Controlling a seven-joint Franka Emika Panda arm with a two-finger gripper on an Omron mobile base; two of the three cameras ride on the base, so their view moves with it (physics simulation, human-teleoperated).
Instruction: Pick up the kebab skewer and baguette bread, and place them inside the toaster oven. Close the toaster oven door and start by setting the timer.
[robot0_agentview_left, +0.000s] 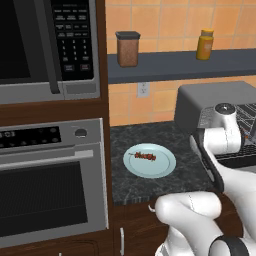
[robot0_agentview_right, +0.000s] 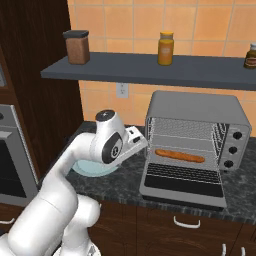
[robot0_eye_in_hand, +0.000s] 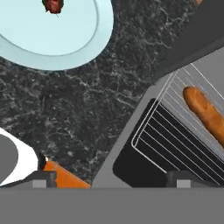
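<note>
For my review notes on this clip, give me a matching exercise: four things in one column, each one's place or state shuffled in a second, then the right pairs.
Things:
1. kebab skewer
2. baguette bread
3. toaster oven door
4. hand

Places or states:
A. folded down open onto the counter
B. lying on the pale blue plate
C. open and holding nothing, above the counter by the door's corner
D. lying on a wire rack inside the toaster oven

Pairs: 1-B, 2-D, 3-A, 4-C
</note>
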